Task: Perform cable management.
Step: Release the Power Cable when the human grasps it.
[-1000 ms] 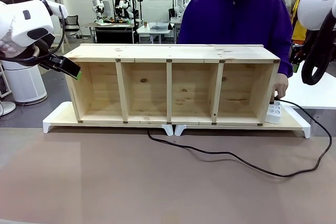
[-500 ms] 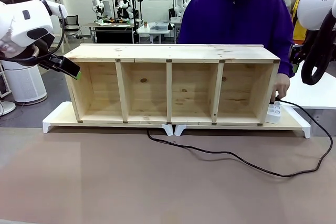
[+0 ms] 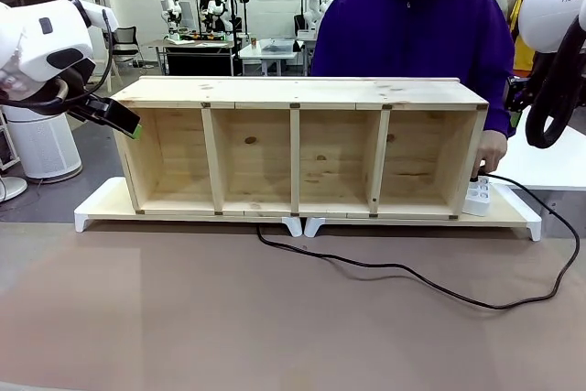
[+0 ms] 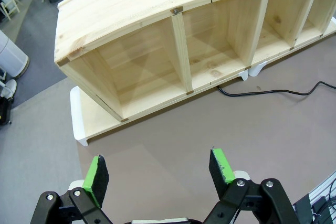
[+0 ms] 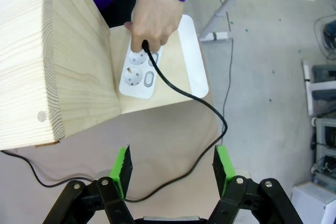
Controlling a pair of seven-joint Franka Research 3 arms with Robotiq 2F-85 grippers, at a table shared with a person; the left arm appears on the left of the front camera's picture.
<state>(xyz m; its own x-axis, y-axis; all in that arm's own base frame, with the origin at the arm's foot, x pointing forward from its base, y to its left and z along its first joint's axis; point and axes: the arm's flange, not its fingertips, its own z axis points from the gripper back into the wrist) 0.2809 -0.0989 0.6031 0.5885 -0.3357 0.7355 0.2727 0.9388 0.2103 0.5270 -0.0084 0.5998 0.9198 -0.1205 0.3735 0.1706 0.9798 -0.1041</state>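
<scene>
Both hands, left hand [image 4: 157,169] and right hand [image 5: 173,169], are spread and empty; the cable [image 3: 412,278] lies loose on the surface and may snag while the person's hand [image 5: 152,22] holds its plug.

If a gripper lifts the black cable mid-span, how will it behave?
The cable lies in loose curves across the table, so it would likely sag limply either side of the fingers. It looks thin and light. One end sits at the power strip under the person's hand, so it may tug there.
</scene>
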